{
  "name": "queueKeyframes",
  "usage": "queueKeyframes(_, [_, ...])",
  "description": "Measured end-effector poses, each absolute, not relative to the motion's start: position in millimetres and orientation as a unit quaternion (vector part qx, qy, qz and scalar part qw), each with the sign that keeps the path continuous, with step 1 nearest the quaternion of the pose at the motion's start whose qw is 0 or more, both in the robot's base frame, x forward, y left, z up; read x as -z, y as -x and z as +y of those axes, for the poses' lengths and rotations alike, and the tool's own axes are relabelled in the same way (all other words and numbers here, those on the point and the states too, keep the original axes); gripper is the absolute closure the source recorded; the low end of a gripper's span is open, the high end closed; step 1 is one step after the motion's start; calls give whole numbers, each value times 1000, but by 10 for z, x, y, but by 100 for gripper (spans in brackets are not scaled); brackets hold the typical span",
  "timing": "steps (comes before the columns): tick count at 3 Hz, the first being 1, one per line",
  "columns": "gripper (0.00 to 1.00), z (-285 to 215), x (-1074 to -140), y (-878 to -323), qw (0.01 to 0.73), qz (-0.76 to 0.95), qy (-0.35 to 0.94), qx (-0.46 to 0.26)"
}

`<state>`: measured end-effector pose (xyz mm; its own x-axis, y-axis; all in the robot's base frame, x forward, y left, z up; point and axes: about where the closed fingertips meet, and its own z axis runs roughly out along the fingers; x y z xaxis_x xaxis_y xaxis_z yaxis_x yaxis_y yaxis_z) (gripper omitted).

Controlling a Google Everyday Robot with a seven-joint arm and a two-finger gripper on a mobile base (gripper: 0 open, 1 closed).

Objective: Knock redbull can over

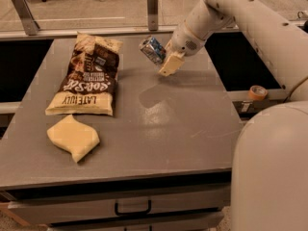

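Near the far edge of the gray tabletop [187, 129], a little right of its middle, the can [153, 49] is strongly tilted. Its silver top points to the left and its blue and silver side faces the camera. Its lower end is lifted a little above the tabletop.

The tool [171, 65] is just beside the can, on its right side, and it touches the lower part of the can. The cream-colored tip of the tool points down and to the left, toward the tabletop. The tool is pinching the can. The white arm [226, 8] comes down to it from the upper right corner.

On the left part of the tabletop a brown chip bag [89, 78] lies flat, well apart from the can, with its printed words upside down for the camera. Nearer to the front edge, just beside the lower end of the bag, lies a pale yellow sponge [73, 137].

Under the front edge of the tabletop is a drawer with a dark handle [133, 208]. On the right, beyond the tabletop, an orange roll of tape [258, 92] sits on a ledge, and a large white part of the robot body [272, 167] fills the lower right corner.
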<state>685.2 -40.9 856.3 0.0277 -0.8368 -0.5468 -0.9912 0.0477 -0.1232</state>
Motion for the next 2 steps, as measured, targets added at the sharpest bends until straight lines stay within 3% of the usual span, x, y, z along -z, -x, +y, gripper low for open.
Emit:
queueKeyframes(1, [100, -536, -8611, -6944, 209, 682, 695, -89])
queueKeyframes(2, [81, -586, -8622, -7027, 171, 676, 716, -16])
